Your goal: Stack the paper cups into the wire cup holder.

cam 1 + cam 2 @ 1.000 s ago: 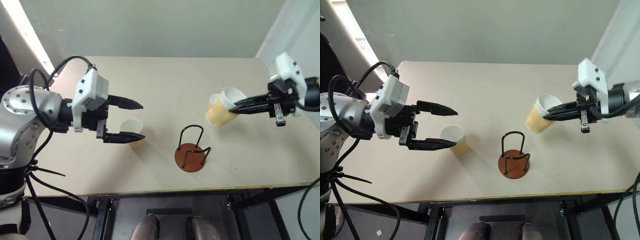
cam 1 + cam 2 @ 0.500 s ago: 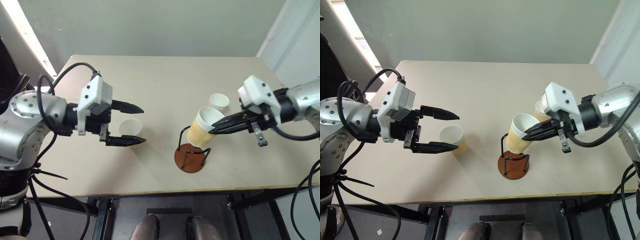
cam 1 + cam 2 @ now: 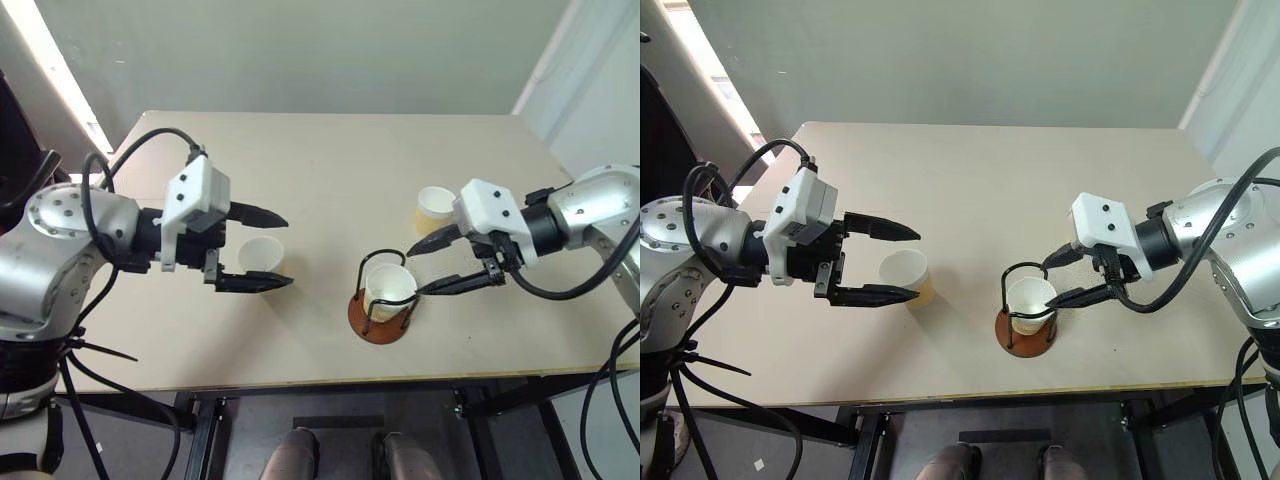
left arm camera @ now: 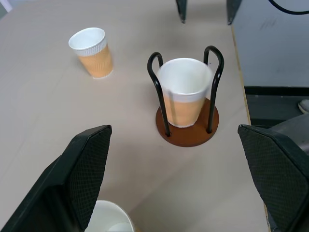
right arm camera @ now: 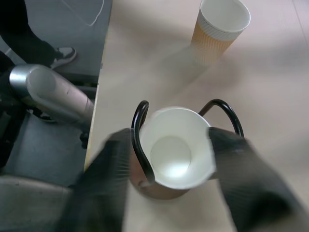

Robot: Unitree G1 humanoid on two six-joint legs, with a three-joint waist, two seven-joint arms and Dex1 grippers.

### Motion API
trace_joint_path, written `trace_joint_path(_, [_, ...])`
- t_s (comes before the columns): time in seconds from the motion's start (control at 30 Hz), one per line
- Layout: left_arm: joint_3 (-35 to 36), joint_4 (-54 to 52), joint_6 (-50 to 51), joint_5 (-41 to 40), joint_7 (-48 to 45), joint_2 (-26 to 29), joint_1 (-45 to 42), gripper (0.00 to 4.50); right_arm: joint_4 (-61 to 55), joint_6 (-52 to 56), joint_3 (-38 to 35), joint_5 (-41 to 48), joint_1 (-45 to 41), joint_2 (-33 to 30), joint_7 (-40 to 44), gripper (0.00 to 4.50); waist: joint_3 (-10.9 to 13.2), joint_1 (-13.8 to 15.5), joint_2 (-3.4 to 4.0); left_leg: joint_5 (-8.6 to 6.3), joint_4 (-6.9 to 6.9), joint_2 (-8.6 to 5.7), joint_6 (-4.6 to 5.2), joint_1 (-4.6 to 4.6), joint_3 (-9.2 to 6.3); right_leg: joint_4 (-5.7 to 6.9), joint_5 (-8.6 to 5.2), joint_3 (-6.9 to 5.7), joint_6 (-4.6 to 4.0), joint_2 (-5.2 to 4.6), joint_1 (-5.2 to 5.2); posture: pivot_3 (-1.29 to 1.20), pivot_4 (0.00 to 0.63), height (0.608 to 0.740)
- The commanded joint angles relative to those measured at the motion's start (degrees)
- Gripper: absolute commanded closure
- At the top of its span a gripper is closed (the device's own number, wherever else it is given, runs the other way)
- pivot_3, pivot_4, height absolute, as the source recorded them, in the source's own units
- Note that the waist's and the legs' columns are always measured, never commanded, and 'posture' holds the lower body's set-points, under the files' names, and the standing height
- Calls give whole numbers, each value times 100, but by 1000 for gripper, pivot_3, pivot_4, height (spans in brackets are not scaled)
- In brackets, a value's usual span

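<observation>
One paper cup (image 3: 390, 288) is sitting upright inside the wire cup holder (image 3: 379, 315), low in the middle of the head picture, close to the table's (image 3: 330, 160) front edge. The right gripper (image 3: 432, 268) is hanging just beside that cup, on its right, with its two black fingers spread apart, one above and one below the cup's rim. It is not squeezing the cup; the cup looks like it is resting on the holder's brown base by itself. So the first cup seems to be in, and the letting-go step is nearly done.

Two more cups are waiting. One (image 3: 436, 209) is standing at the middle right, just left of the right gripper's white block. The other (image 3: 261, 259) is standing at the middle left, between the wide-open fingers of the left gripper (image 3: 276, 248), which is not closing on it.

Next, I think the right gripper needs to pull away to the right without bumping the thin wire loops, because the holder looks light and could tip. Then a gripper needs to close on a waiting cup, lift it higher than the loops and lower it into the first cup.

The top half of the table is bare, so there is lots of room there. The front edge is near the holder, so pushing toward it is risky.
</observation>
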Motion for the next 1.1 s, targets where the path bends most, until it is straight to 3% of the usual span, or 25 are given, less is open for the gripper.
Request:
trace_joint_path(0.03, [-178,341,-318,520,684,-420,-525,0,520,-312,-149,-369,-375,9,-174,396,0,16,0,2,0,0,1,0,0,1,1,0,-1,0,0,0,150,740])
trace_joint_path(0.07, [-304,541,-361,767,955,-593,-716,0,824,-460,-99,-579,-459,44,-274,93,0,26,0,7,2,0,4,0,0,2,6,-1,-3,-1,0,0,150,740])
trace_joint_path(0.27, [-726,1291,-661,1615,1706,-1249,-1289,0,3138,-1961,262,-2040,-965,537,-1077,93,0,7,-1,33,4,0,16,3,-1,-12,60,5,-1,-5,2,0,150,740])
trace_joint_path(0.4, [-773,1478,-742,1800,1881,-1512,-1424,0,4639,-2877,525,-2803,-1255,895,-1443,93,1,-3,2,39,-3,5,16,0,-1,-9,94,2,49,-4,-9,0,150,740])
trace_joint_path(0.7, [-721,1068,-533,1733,1832,-1548,-1266,0,7124,-4246,722,-3633,-1966,1811,-1869,93,2,0,4,24,-15,13,12,-8,5,-20,94,-3,50,-2,-21,0,150,740])
trace_joint_path(0.93, [-531,646,-201,1632,1870,-1334,-1034,0,8055,-4712,744,-3971,-2134,2142,-1908,93,2,25,4,21,-13,13,4,-8,5,-17,93,-3,47,-2,-21,0,150,740])
trace_joint_path(1.03, [-474,483,-72,1609,1901,-1251,-922,0,8246,-4833,725,-4085,-2131,2186,-1989,706,2,28,4,21,-12,13,-2,-8,5,-15,94,-3,45,-2,-21,0,150,740])
trace_joint_path(1.1, [-425,382,7,1555,1913,-1190,-848,0,8275,-4874,670,-4076,-2118,2219,-1939,1364,2,24,5,20,-12,13,-6,-7,5,-14,94,-2,44,-2,-21,0,150,740])
